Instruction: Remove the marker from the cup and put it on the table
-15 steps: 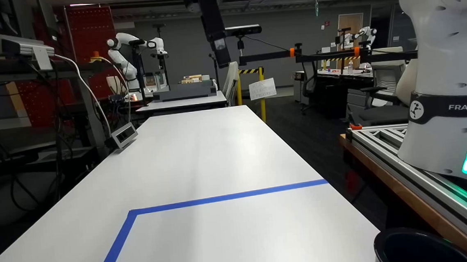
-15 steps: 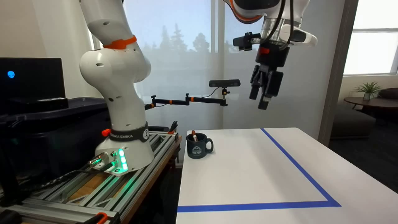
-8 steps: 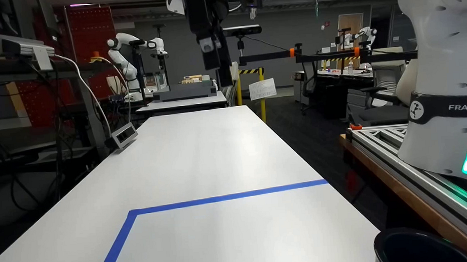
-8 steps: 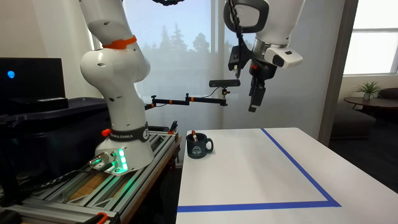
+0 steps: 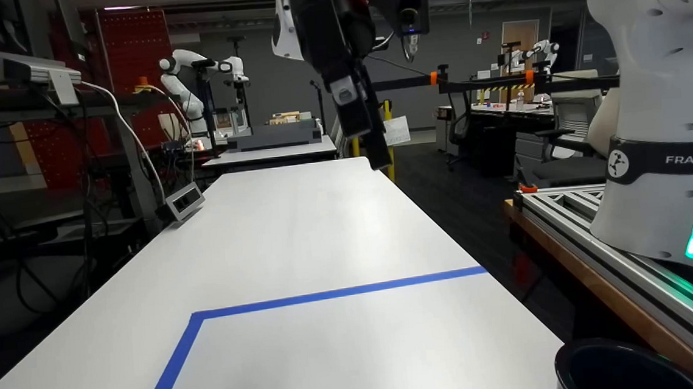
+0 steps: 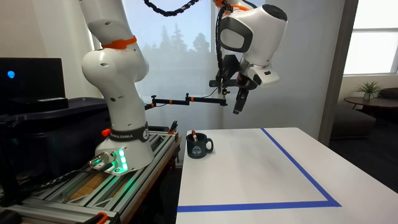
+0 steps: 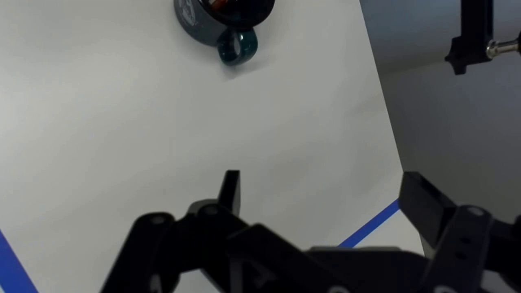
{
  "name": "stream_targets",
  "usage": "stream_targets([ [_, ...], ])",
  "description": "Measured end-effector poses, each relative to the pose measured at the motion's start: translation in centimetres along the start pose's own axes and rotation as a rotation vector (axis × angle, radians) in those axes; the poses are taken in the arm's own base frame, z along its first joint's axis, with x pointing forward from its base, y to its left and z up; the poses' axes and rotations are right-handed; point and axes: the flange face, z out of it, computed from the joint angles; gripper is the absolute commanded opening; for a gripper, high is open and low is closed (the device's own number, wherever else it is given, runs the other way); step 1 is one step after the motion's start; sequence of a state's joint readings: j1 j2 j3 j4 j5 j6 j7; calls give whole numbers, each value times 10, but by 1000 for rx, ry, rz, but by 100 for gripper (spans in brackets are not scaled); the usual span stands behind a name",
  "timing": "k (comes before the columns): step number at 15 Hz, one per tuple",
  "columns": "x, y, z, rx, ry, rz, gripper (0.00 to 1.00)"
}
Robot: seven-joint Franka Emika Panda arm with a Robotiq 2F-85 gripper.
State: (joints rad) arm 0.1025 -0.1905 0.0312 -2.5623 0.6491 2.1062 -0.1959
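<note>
One marker (image 6: 194,136), brownish-red end up with a whitish section below — standing tilted in the cup (image 6: 196,148), lower part hidden. Cup is dark blue-green, glossy, pale emblem on the side, loop handle; sits upright on the white worktop (image 6: 242,174), near its edge. Pincer (image 7: 320,179) hangs above the worktop, fingers (image 7: 423,203) spread wide apart — well away from the cup.

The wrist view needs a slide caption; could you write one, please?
Open gripper above the table; marker inside the dark cup, cropped at frame top.
</note>
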Motion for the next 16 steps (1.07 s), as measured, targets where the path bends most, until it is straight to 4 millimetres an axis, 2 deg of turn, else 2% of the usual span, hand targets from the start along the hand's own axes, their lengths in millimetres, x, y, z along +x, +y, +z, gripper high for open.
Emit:
stream_targets([
  [9, -4, -3, 36, 21, -87, 47, 100],
  [16, -4, 2, 76, 46, -177, 102, 100],
])
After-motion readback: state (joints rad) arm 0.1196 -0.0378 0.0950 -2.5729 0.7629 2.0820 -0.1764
